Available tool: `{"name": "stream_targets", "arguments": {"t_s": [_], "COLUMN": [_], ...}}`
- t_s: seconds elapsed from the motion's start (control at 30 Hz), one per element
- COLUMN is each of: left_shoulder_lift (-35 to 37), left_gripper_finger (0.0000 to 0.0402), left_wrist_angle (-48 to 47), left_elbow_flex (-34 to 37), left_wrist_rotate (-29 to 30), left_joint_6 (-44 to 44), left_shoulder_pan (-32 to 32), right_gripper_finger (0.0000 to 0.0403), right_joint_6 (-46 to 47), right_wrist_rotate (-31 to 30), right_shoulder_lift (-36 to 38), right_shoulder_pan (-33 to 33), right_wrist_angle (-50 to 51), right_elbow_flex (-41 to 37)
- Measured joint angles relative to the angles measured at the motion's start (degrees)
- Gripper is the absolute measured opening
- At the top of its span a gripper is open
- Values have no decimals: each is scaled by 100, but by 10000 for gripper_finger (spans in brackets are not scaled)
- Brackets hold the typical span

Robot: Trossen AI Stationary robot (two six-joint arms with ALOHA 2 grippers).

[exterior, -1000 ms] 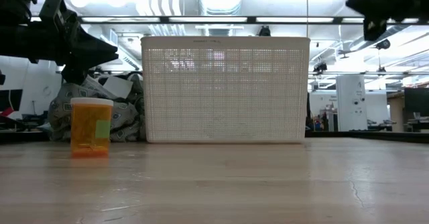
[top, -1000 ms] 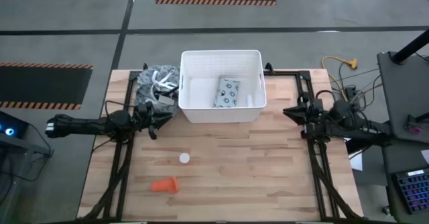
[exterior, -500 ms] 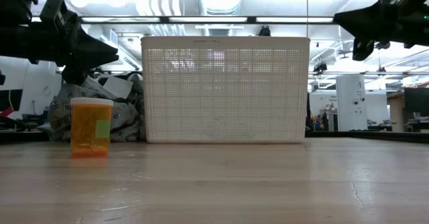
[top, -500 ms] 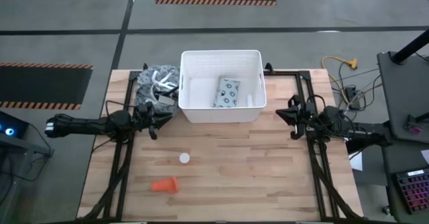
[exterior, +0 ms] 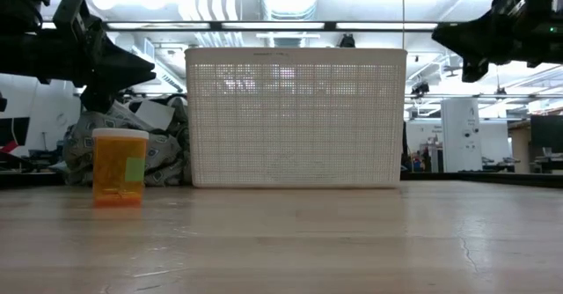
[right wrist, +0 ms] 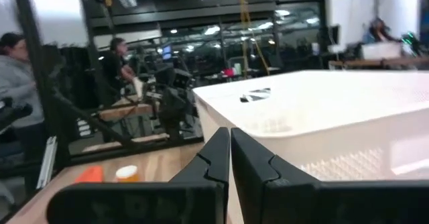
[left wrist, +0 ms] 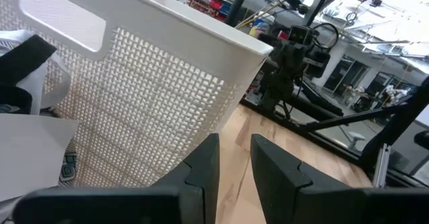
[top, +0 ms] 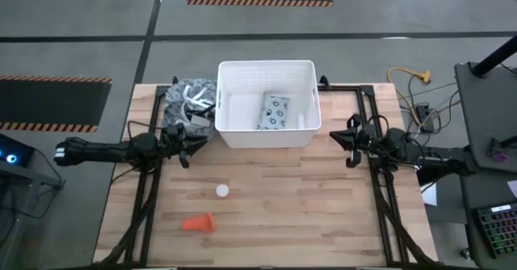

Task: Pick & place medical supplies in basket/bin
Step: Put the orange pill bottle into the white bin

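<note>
The white ribbed basket (top: 266, 63) stands at the table's far middle and fills the low view's centre (exterior: 295, 118). The grey-green ringed packet (top: 275, 112) lies inside it. A white-capped orange vial (top: 222, 191) stands upright on the wood (exterior: 119, 166). An orange piece (top: 198, 222) lies nearer the near edge. My left gripper (top: 184, 152) hovers slightly open by the basket's near left corner (left wrist: 234, 160). My right gripper (top: 347, 145) hangs shut (right wrist: 230, 150) off the basket's right side, above the table (exterior: 437, 34). The vial (right wrist: 127, 173) and orange piece (right wrist: 87, 175) show past it.
A grey and white heap of cloth and cords (top: 190, 100) lies against the basket's left wall (exterior: 163, 153). Black frame rails run along both sides of the table (top: 145, 189). Bare wood lies between the basket and the near edge. People stand in the room behind (right wrist: 13, 83).
My right gripper has come down and moved toward the table's left, nearer the basket's right side. It has closed. The supplies and basket have not moved.
</note>
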State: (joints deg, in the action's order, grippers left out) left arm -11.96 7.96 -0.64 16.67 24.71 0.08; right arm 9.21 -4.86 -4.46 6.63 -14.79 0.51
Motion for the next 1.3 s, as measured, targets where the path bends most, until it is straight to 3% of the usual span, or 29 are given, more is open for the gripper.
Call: {"name": "stream_targets", "arguments": {"t_s": [0.13, 0.27, 0.43, 0.63, 0.73, 0.9, 1.1, 1.3], "left_shoulder_lift": [2, 0, -65, -463, -876, -1739, -2905, -3972], "left_gripper_finger": [76, 115, 172, 187, 187, 187, 187, 187], "left_wrist_angle": [19, 55, 93, 55, 44, -140, -1520, -2317], "left_elbow_flex": [-2, -194, -809, -1691, -2078, -2773, -3643, -4248], "left_wrist_rotate": [-139, -145, -166, -330, -899, -1284, -1917, -2838], "left_joint_6": [-63, -20, -309, -732, -1298, -1776, -2178, -2497], "left_shoulder_pan": [0, 0, 0, -2, -6, -4, -4, -9], "right_gripper_finger": [9, 9, 9, 9, 8, 9, 8, 9], "right_joint_6": [286, 301, 302, 422, 433, 434, 434, 433], "right_wrist_rotate": [-246, -479, -740, -748, -748, -748, -743, -741], "right_shoulder_lift": [-128, -221, -330, -509, -600, -747, -853, -886], "right_shoulder_pan": [0, 0, 2, 0, 2, 0, 0, 0], "right_wrist_angle": [0, -2, -2, 0, 0, 0, 0, 0], "right_elbow_flex": [0, 0, 0, 0, 0, 0, 0, 2]}}
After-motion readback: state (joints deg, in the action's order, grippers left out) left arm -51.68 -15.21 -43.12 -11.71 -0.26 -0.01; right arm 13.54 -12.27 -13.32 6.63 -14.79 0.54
